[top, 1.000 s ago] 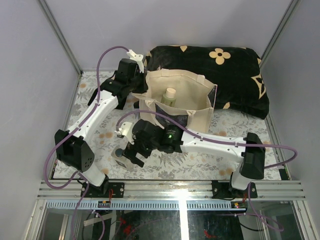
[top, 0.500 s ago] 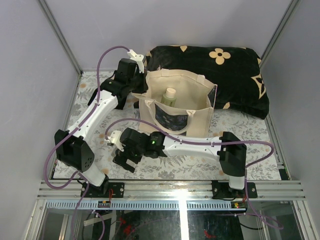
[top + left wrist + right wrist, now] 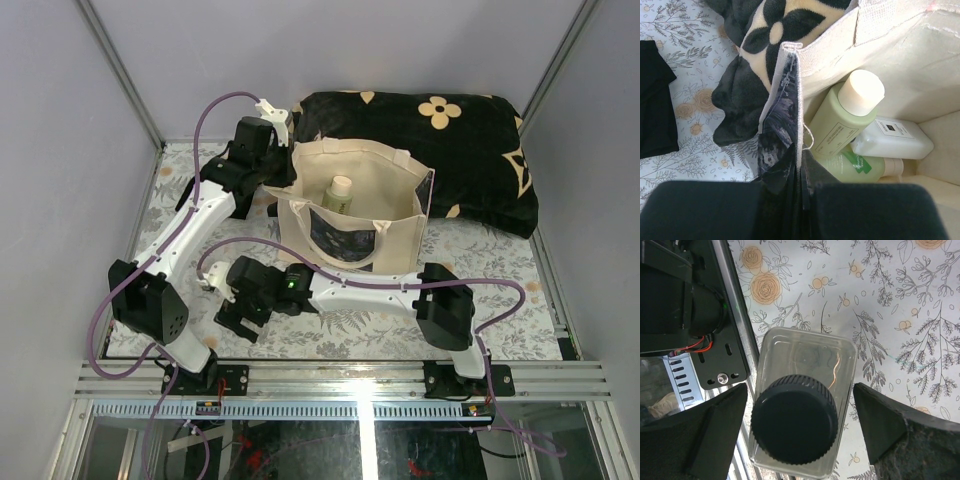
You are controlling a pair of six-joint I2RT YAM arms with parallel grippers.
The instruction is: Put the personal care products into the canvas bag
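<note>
The canvas bag (image 3: pixel 350 215) stands open mid-table. My left gripper (image 3: pixel 284 178) is shut on its left rim and shows in the left wrist view (image 3: pixel 801 172) pinching the fabric edge (image 3: pixel 794 100). Inside the bag lie a pale green bottle (image 3: pixel 840 125) with a beige cap, a second pale green bottle (image 3: pixel 855 167) and a white bottle (image 3: pixel 892 140). My right gripper (image 3: pixel 236 318) is low at the near left. In its wrist view the gripper (image 3: pixel 800 410) is open, with the squat clear bottle (image 3: pixel 810 357) upright between the fingers (image 3: pixel 715 435), untouched on both sides.
A black cushion with beige flowers (image 3: pixel 440 140) lies behind the bag. A black cloth (image 3: pixel 655 105) lies on the floral tablecloth left of the bag. The left arm's base (image 3: pixel 150 305) and the front rail bracket (image 3: pixel 722 360) are close beside the right gripper.
My right arm has swung left toward the left arm's base, bringing its open gripper down over the squat bottle. The left gripper and the bag have not moved.
</note>
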